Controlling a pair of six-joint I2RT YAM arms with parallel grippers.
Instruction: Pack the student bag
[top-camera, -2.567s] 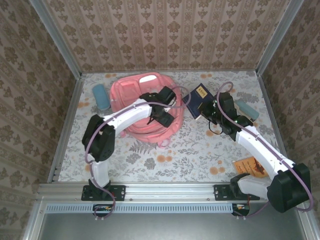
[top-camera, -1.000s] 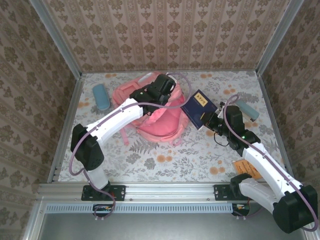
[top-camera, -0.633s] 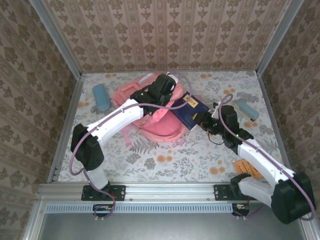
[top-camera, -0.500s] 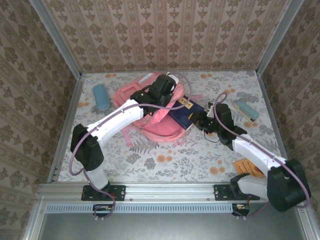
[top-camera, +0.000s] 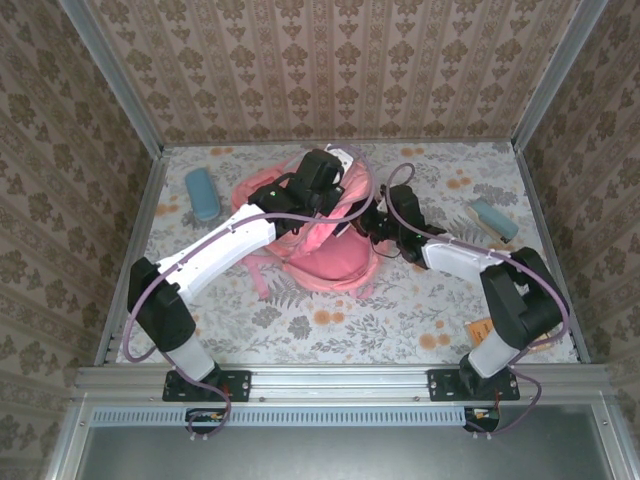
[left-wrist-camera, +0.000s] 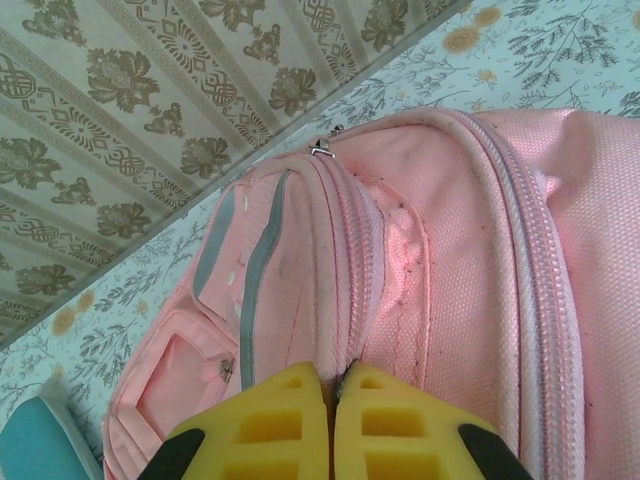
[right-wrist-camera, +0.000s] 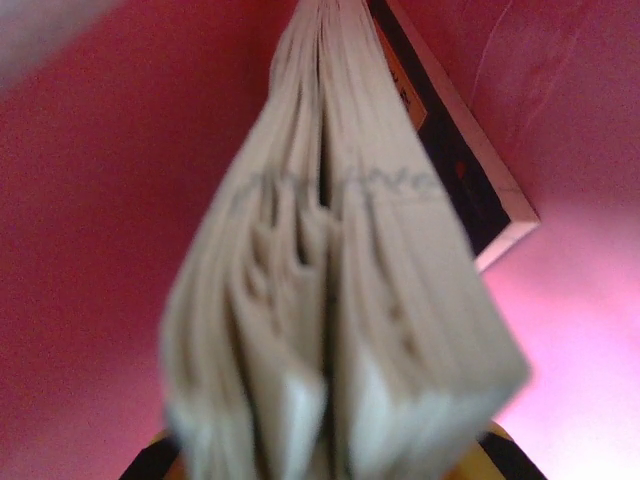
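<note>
student bag (top-camera: 325, 255): pink fabric backpack lying on the floral table (top-camera: 400, 300), mid-table toward the back wall. The left wrist view shows a grey stripe and a zip seam.
left gripper (left-wrist-camera: 335, 378): at the bag's far upper edge. Its yellow pads (left-wrist-camera: 280, 425) are pressed together on a raised fold of pink fabric beside the zip, so the jaws are narrow and pinching the bag.
book (right-wrist-camera: 340, 280): thick, with a dark cover and a pale page block. It sits in the bag's opening on the bag's right side, with pink fabric on both sides of it.
right gripper (top-camera: 368, 222): at the bag's right edge, clamped on the near end of the book. The pages mostly hide its fingertips.
teal case (top-camera: 203, 193): left of the bag, apart from it.
second teal case (top-camera: 493, 220): right of the bag, well apart.
orange booklet (top-camera: 481, 329): right of the bag and nearer the arm bases, well apart.
</note>
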